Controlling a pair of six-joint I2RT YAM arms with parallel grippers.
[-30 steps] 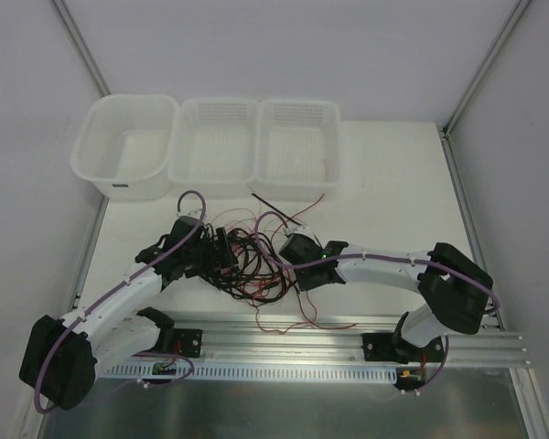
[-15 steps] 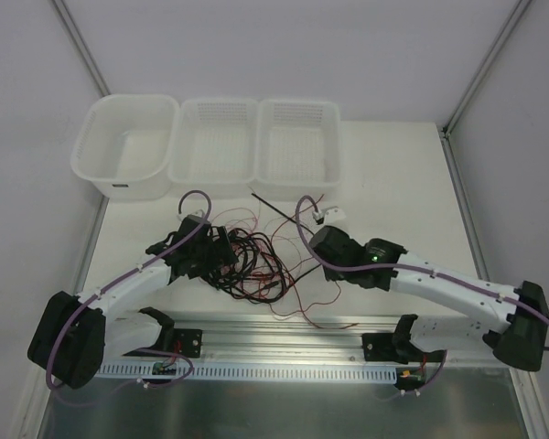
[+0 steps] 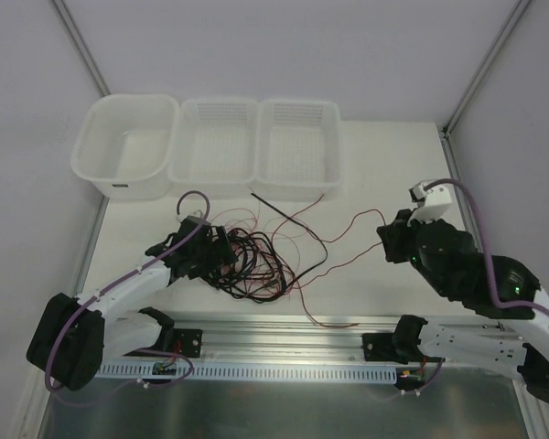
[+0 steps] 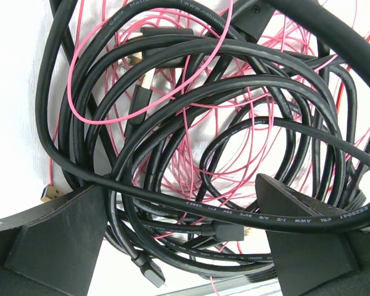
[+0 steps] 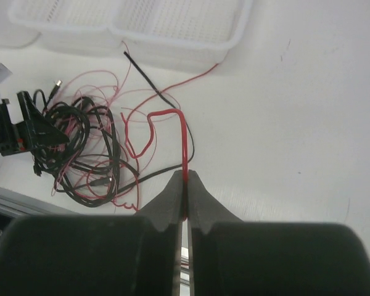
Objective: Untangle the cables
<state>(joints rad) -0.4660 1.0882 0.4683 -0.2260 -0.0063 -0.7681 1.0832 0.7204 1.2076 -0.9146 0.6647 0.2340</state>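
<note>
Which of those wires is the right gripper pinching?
The bright red wire, clamped in the right gripper and stretching clear; the black cables and pink wires lie tangled.

White table (image 3: 393, 160), matte, evenly lit. Pale grey walls (image 3: 284, 46) behind; aluminium posts (image 3: 80, 46) slanting at 11 and 1 o'clock. Solid white tub (image 3: 119, 185) at 10 o'clock, two mesh baskets (image 3: 210, 174) at 12. Slotted aluminium rail (image 3: 284, 334) at 6 o'clock.

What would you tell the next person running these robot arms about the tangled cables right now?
Left gripper: open, fingers straddling the heap of looped black cables and thin pink wires.
Right gripper: shut on a thin red wire, held out to the right of the heap.
Done: that red wire partly drawn out.
Left: the rest of the heap is knotted together.
</note>
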